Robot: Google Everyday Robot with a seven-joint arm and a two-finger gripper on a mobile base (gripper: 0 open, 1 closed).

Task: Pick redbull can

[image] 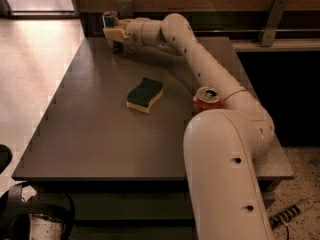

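The gripper [113, 34] is sitting by the redbull can's [109, 19] middle; gripping or not, I cannot tell. The can is probably feeling light and slippery

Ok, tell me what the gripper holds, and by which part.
Cannot be told: far left on the table, the gripper sits at the redbull can, mid-height; no closed hold is visible.
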